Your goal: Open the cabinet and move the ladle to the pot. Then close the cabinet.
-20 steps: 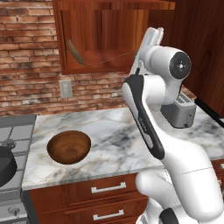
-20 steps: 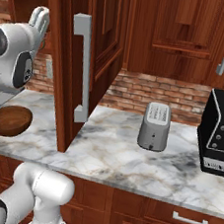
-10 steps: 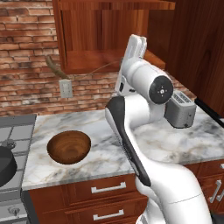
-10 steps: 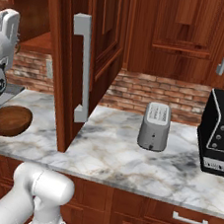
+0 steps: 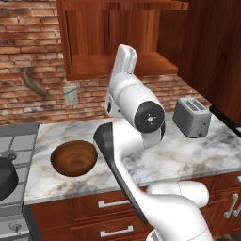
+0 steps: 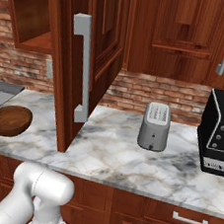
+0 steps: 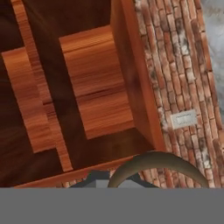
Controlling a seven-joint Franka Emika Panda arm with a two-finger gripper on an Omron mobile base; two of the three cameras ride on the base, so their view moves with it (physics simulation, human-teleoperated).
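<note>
Fingers (image 7: 97, 179) show as dark tips at the bottom edge of the hand view. They are drawn together, with the ladle's curved handle arching right over them, so they are clamped on the ladle (image 7: 157, 159).

From the left base view, the ladle (image 5: 34, 84) hangs in the air in front of the brick wall (image 5: 28, 42). It is left of the open cabinet (image 5: 122, 66) and above the counter (image 5: 188, 155). Its small bowl end is at the left, away from the gripper, and the thin handle is hard to follow from there.

The pot (image 5: 4, 176) sits lower at the far left edge, on the stove (image 5: 19, 141), well below the ladle and apart from it. A brown wooden bowl (image 5: 74, 157) rests on the counter between the pot and the arm.

The hand view looks into the cabinet (image 7: 96, 87), with bare wooden shelves and a side wall meeting the bricks. A wall socket (image 7: 183, 119) sits on the bricks just beside it.

In the right base view, the cabinet door (image 6: 102, 43) stands swung wide open. Its long silver bar handle (image 6: 82, 70) faces the camera, and the bowl (image 6: 8, 120) is to its left.

A silver toaster (image 6: 154, 125) stands upright on the counter near the back wall. A black appliance (image 6: 220, 137) is at the right edge, and the markings on its panel are too small to read.
</note>
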